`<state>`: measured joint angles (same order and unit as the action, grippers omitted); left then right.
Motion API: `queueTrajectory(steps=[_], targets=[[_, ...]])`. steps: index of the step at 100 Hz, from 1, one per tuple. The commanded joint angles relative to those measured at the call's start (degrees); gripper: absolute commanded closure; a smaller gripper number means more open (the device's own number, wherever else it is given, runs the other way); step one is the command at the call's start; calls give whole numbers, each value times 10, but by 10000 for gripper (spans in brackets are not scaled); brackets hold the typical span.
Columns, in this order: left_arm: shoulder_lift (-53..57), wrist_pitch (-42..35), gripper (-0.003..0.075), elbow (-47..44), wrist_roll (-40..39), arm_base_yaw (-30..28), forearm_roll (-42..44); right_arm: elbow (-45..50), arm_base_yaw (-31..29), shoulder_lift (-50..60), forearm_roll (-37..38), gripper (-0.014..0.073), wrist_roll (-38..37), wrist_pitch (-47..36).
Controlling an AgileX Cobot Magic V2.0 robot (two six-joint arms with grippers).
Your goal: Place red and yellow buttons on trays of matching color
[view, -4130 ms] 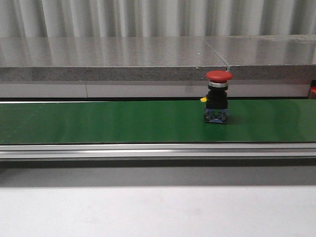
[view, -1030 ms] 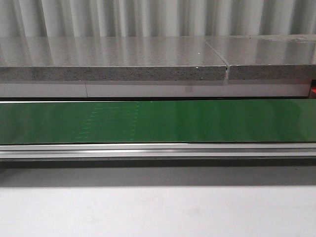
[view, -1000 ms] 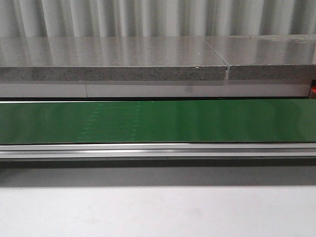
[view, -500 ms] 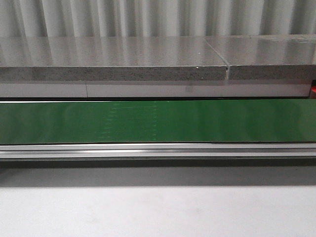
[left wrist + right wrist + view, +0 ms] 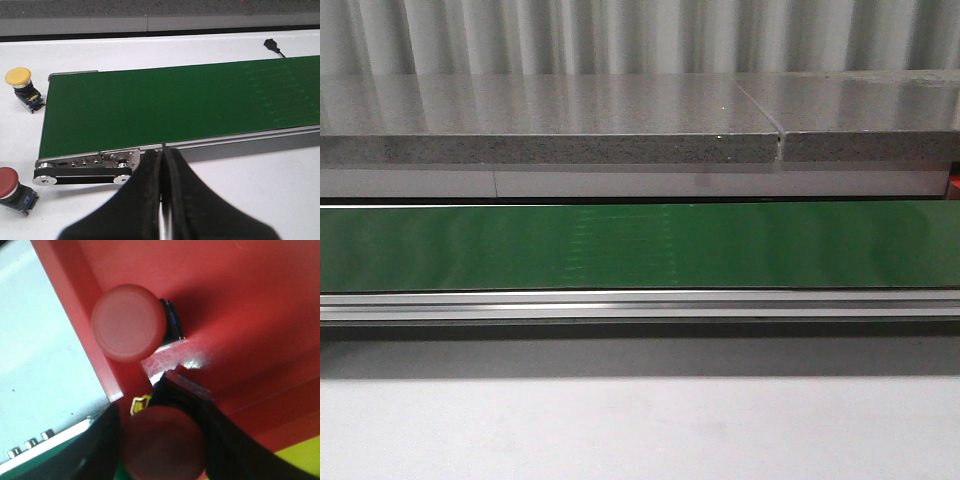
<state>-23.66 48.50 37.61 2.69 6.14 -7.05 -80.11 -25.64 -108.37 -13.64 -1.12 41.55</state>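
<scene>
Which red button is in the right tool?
The darker red button between the right tool's fingers; the other red button stands free in the red tray.

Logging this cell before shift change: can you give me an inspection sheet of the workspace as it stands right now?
Surface: green conveyor belt bare in the front view; white table around it.
Job's things: red tray holds one red button; a second red button sits between the right gripper's fingers above it. Yellow button and another red button stand off the belt's end.
Clutter: nothing seen.
Grippers: left gripper shut, empty; right gripper shut on its button.
Cables: black connector with lead beyond the belt.
Surroundings: grey stone ledge, corrugated wall.
</scene>
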Motion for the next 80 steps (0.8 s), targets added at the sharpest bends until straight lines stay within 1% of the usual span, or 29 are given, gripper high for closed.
queueTrajectory(steps=[1, 7, 22, 36, 50, 55, 60, 74, 80], targets=[[-4, -42, 741, 14, -1, 4, -6, -17, -3, 28, -10, 118, -1, -17], [-4, -42, 741, 14, -1, 4, -6, -17, -3, 28, -10, 83, -1, -15], [-4, -42, 741, 14, -1, 4, -6, -17, -3, 37, -9, 84, 2, -15], [-4, -42, 741, 14, -1, 4, -6, -17, -1, 65, -9, 84, 33, -8], [-4, -42, 741, 14, -1, 4, -6, -17, 7, 102, -9, 97, 83, 15], [-4, -42, 741, 14, -1, 4, -6, -17, 11, 116, -8, 134, 94, 23], [-4, -42, 741, 14, -1, 4, -6, -17, 16, 129, -8, 197, 97, 31], [-4, -42, 741, 14, -1, 4, -6, -15, 42, 169, -3, 447, 110, 44], [-4, -42, 741, 14, -1, 4, -6, -10, 58, 189, -3, 529, 110, 46]])
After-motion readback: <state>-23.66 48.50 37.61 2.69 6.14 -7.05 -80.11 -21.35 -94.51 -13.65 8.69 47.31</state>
